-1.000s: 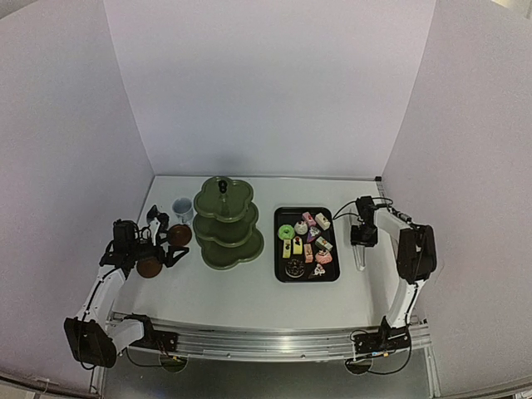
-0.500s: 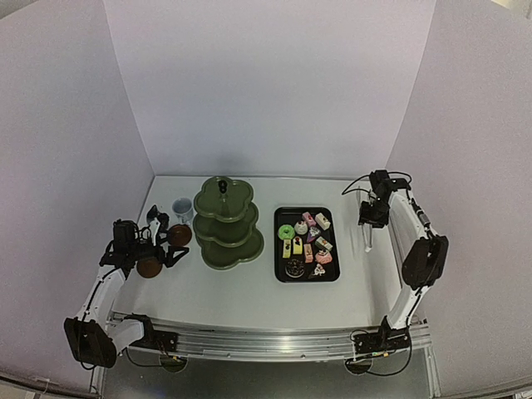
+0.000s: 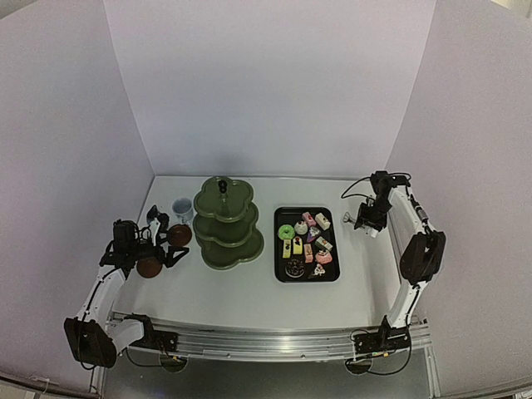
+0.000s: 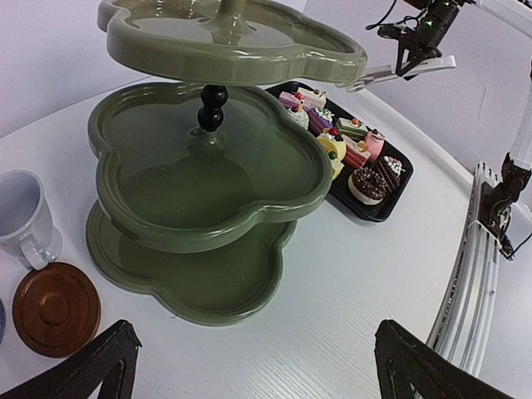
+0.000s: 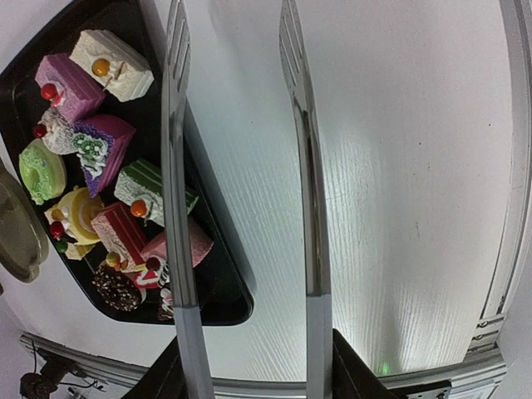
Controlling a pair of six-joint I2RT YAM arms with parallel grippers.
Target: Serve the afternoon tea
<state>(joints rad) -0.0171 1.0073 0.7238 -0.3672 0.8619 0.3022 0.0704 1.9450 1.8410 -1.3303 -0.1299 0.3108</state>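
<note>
- right gripper [image 3: 368, 219] is clasping the tongs [image 5: 177, 166], blades parted, hanging near the tray [image 5: 229, 309], probably for lifting cakes [image 5: 106, 143]
- left gripper [image 4: 258, 353] is hovering spread wide, empty, facing the stand [image 4: 208, 179]

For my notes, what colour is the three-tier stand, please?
Olive-green stand, best seen from the left wrist.

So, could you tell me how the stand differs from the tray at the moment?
The stand is olive green with scalloped edges; the tray is black and rectangular. The stand rises in three tiers, while the tray lies flat. The stand's tiers are bare, whereas the tray holds the cakes. Both sit on the white table, side by side but apart.
</note>
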